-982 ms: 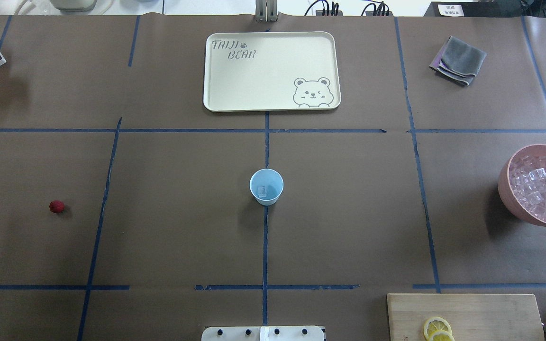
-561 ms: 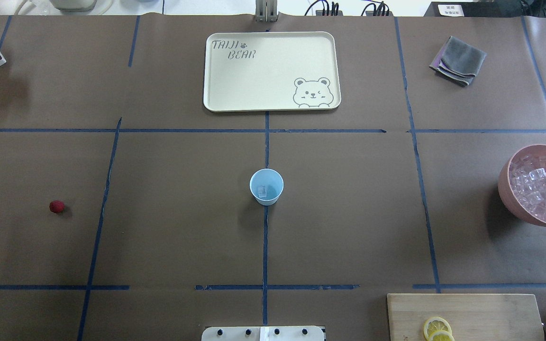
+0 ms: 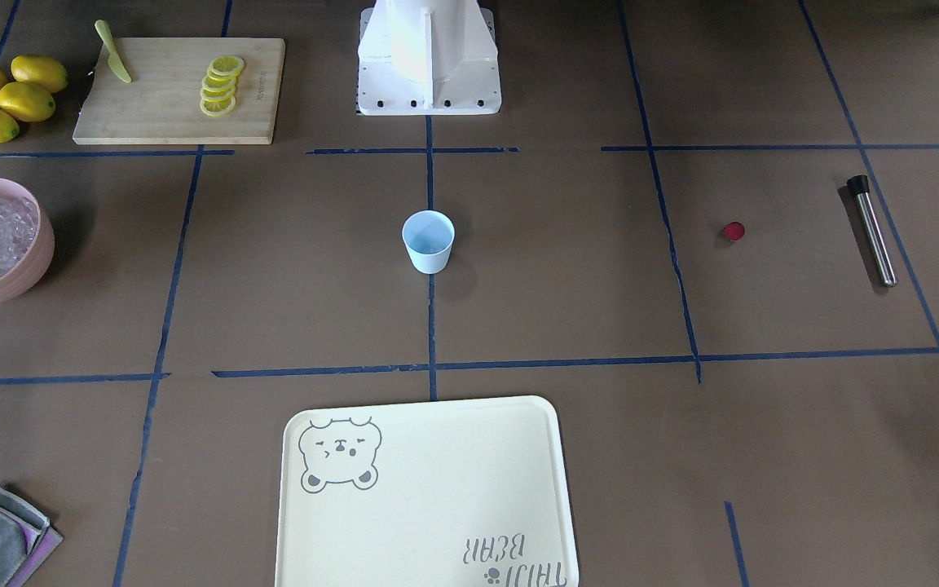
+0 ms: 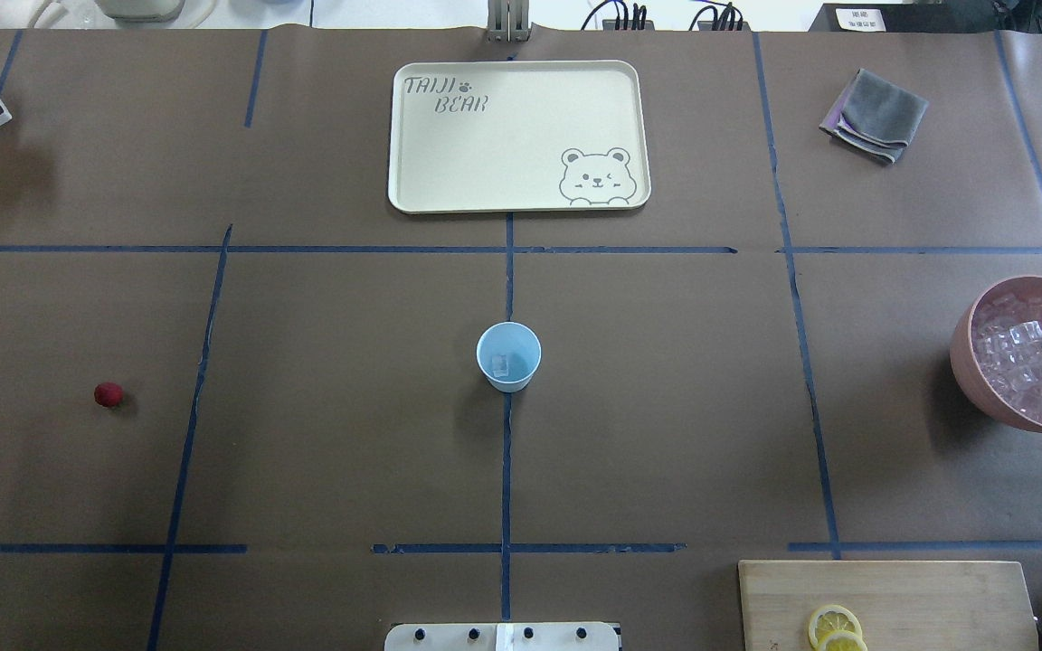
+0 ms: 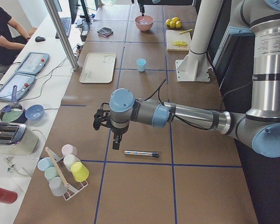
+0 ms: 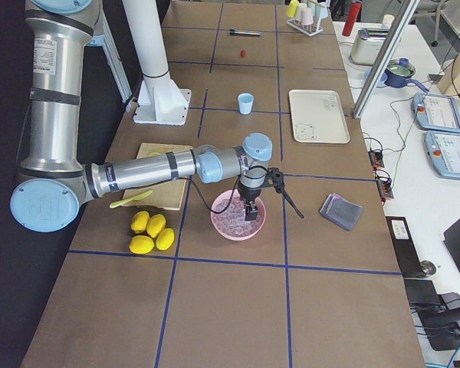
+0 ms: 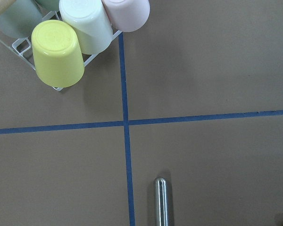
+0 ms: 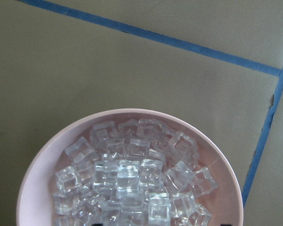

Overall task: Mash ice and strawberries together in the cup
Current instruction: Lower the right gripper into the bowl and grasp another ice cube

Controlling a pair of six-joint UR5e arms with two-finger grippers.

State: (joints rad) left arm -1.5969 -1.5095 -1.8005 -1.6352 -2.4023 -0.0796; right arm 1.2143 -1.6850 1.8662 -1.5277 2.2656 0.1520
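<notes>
Now right pincer [image 6: 251, 215] hangs wide over ice [image 8: 127, 176] in the pink bowl [image 8: 40, 179]; left pincer [image 5: 115, 143] hangs high over bare table, open or shut: cannot tell.

The pale blue cup [image 4: 508, 356] stands upright at the middle of the table [image 4: 666, 407], with one clear ice cube [image 4: 500, 364] lying in its bottom. More ice [image 8: 127, 174] is heaped in the pink bowl [image 8: 37, 179] far to my right. The small dark-red strawberry [image 4: 108, 394] lies alone well to my left.

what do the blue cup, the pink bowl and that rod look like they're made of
The cup: probably plastic, matte pale blue, thin wall. The pink bowl: likely plastic or melamine, smooth with a dull sheen. The rod: metal, seemingly brushed steel by its bright streaks, with a black cap.
</notes>
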